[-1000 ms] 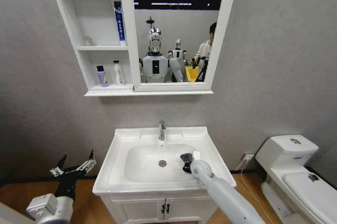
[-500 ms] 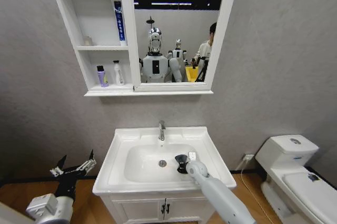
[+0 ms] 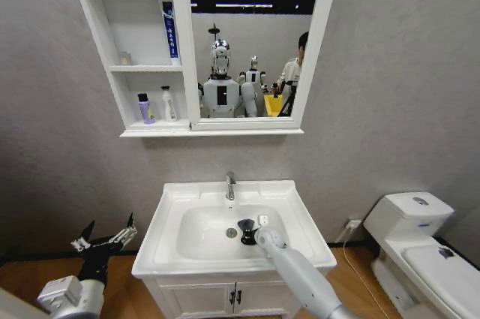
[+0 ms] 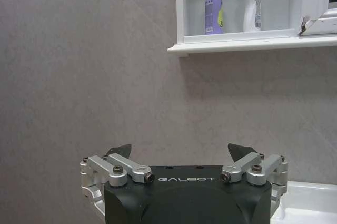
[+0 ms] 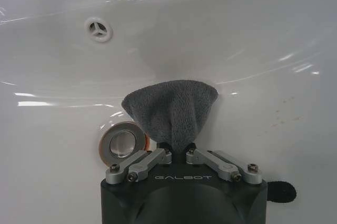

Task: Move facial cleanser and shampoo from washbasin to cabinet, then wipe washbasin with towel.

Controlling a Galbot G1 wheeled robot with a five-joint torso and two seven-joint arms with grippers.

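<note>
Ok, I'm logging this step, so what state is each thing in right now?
Towel: clamped in right end effector, pressed on bowl.
Washbasin: tap off, drain open.
Left end effector: open, idle beside the washbasin.
Cabinet: purple bottle and white bottle upright on bottom shelf.

The cabinet (image 3: 142,49) hangs on the wall above and left of the washbasin (image 3: 232,225), joined to the mirror (image 3: 251,37) on its right. Two bottles (image 3: 157,105) stand side by side on its lowest shelf. In the bowl, the right gripper (image 3: 247,230) presses the towel (image 5: 172,109) down just right of the drain (image 3: 231,233), before the tap (image 3: 230,184). The left gripper (image 3: 105,240) hangs left of the washbasin; a toilet (image 3: 420,248) stands far right.
</note>
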